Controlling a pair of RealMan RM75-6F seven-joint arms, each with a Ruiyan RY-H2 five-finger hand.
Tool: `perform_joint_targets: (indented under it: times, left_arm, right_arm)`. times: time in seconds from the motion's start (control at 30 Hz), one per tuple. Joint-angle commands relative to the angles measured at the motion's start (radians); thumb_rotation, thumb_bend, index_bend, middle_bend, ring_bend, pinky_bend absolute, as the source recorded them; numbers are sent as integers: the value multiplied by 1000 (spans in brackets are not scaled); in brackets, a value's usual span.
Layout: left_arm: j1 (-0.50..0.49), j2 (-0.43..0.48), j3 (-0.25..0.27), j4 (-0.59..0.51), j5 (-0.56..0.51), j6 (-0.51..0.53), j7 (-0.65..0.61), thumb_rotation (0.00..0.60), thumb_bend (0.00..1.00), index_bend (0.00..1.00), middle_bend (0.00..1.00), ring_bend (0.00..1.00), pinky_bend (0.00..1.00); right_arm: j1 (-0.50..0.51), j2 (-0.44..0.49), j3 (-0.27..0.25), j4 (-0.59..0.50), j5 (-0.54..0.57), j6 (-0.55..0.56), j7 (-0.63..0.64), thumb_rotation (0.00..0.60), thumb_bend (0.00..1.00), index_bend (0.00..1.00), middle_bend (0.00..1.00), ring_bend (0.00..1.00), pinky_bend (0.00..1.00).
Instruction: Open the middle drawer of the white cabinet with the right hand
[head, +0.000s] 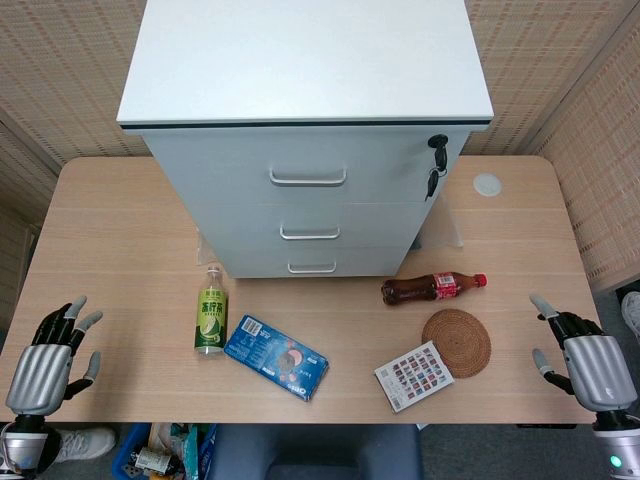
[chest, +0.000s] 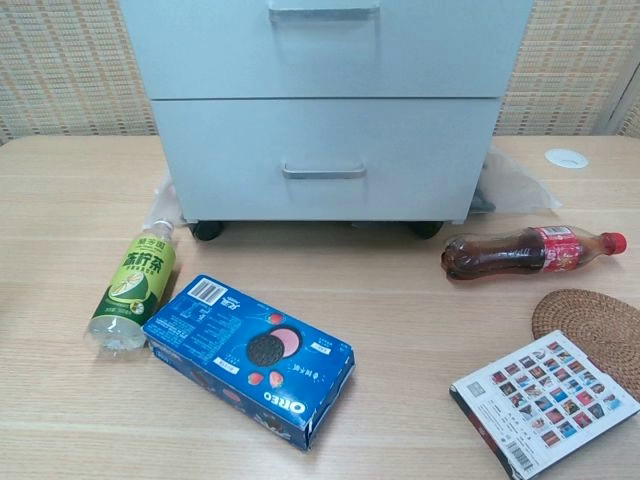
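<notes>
The white cabinet (head: 305, 140) stands on the table's far middle, all three drawers closed. Its middle drawer (head: 310, 226) has a silver handle (head: 310, 235); the chest view shows part of that drawer front (chest: 330, 45) and its handle (chest: 323, 11) at the top edge. My right hand (head: 585, 358) hovers at the table's near right corner, fingers spread, holding nothing, far from the cabinet. At the near left corner my left hand (head: 50, 358) is likewise spread and empty. Neither hand appears in the chest view.
In front of the cabinet lie a green tea bottle (head: 211, 309), a blue Oreo box (head: 276, 357), a cola bottle (head: 433, 289), a woven coaster (head: 456, 342) and a small patterned box (head: 414, 376). Keys (head: 436, 165) hang from the cabinet's lock.
</notes>
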Motion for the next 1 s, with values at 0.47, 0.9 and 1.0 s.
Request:
perform_joint_targets:
  times: [0.47,0.9,1.0]
  left_arm:
    - [-4,-4,-6,15,-5,0,-7,600,474,178,38,47,95]
    - [2,1,1,14,2,8,-11,600,474,178,38,48,94]
    - [4,4,2,12,3,11,-11,600,474,178,38,48,95]
  right_arm:
    - [48,6,1,-16,-30,-42,-14,600,329,136,347,312,353]
    - [261,88,114,-235,-37,-245,-168,600,329,204,761,715,694]
    - [318,92,146,-286,-9,-310,-220,600,355,210,846,820,791]
